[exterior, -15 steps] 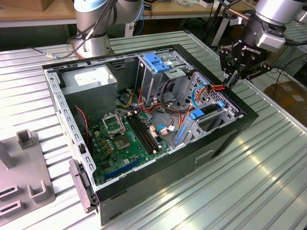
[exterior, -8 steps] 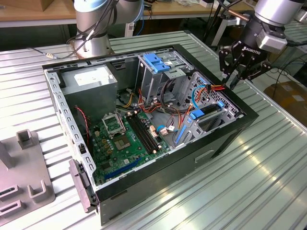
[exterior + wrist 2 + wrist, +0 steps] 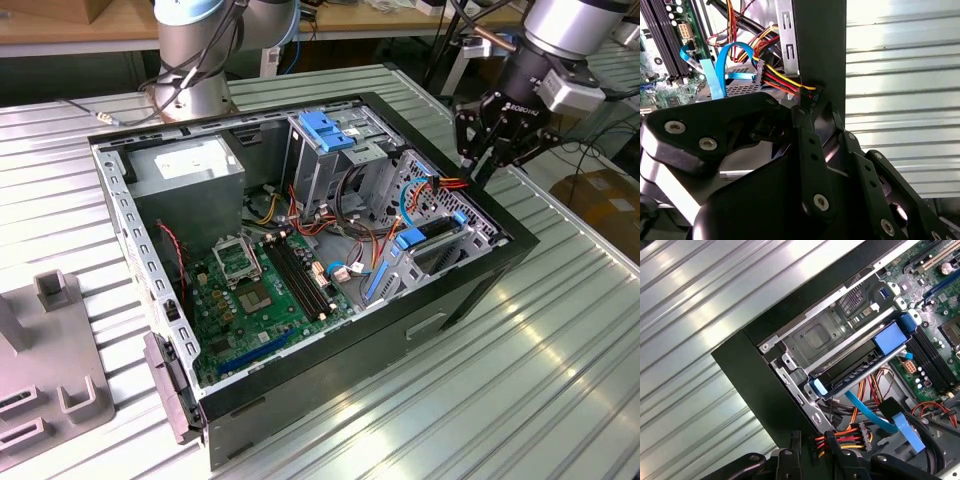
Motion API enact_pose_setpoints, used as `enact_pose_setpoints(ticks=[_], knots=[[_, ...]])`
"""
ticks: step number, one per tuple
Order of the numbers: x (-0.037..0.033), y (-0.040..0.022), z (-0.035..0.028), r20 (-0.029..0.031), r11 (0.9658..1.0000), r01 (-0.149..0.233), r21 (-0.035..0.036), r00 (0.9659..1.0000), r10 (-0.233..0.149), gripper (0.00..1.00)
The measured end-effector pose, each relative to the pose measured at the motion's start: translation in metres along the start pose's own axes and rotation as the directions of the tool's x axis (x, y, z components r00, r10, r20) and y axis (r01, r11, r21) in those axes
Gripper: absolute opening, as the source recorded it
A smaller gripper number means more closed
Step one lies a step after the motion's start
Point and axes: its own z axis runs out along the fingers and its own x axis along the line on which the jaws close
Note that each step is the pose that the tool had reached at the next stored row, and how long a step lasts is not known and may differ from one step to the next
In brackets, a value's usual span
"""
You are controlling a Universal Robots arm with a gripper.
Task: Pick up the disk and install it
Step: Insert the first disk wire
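The disk (image 3: 437, 231) lies flat in the drive bay at the case's corner nearest the exterior view's right. In the first wrist view the disk (image 3: 850, 372) is a dark slab between bright blue side rails. My gripper (image 3: 480, 175) hangs over the case's rim beside that bay. Its fingers are part open at a black power connector (image 3: 816, 444) with red, yellow and orange wires. That connector (image 3: 809, 96) sits at the fingertips, above the case wall and apart from the disk. A blue flat data cable (image 3: 865, 410) loops loose near the bay.
The open black computer case (image 3: 470, 290) lies on a ribbed metal table (image 3: 560, 380). Inside are a green motherboard (image 3: 265, 280), a grey power-supply box (image 3: 190, 165) and a metal drive cage with a blue latch (image 3: 325, 130). A grey fixture (image 3: 50, 370) stands at the exterior view's left.
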Motion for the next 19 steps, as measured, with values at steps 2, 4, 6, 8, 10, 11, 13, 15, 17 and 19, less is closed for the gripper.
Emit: enact_pose_setpoints(ticks=[2, 4, 6, 8, 10, 11, 13, 15, 17, 19], knots=[[-0.0002, -0.001, 0.0005, -0.0004, 0.9999, 0.015, -0.0001, 0.9999, -0.015, 0.32], [-0.0001, -0.0027, 0.0009, -0.0004, 0.9997, 0.026, 0.0002, 0.9997, -0.026, 0.32], [-0.0001, -0.0027, 0.0009, -0.0003, 0.9996, 0.027, 0.0004, 0.9996, -0.027, 0.24], [-0.0002, -0.0028, 0.0002, -0.0002, 0.9996, 0.027, 0.0005, 0.9996, -0.027, 0.16], [-0.0005, -0.0025, -0.0017, -0.0001, 0.9997, 0.026, 0.0006, 0.9997, -0.026, 0.16], [-0.0012, -0.002, -0.0023, 0.0003, 0.9998, 0.019, 0.001, 0.9998, -0.019, 0.16], [-0.0018, -0.0015, -0.0026, 0.0006, 1.0, 0.009, 0.0011, 1.0, -0.009, 0.16], [-0.002, -0.0014, -0.0027, 0.0007, 1.0, -0.004, 0.001, 1.0, 0.004, 0.16], [-0.0022, -0.0013, -0.0027, 0.0012, 0.9995, -0.032, 0.001, 0.9995, 0.032, 0.16], [-0.0022, -0.0013, -0.0026, 0.0018, 0.9979, -0.065, 0.0009, 0.9979, 0.065, 0.16]])
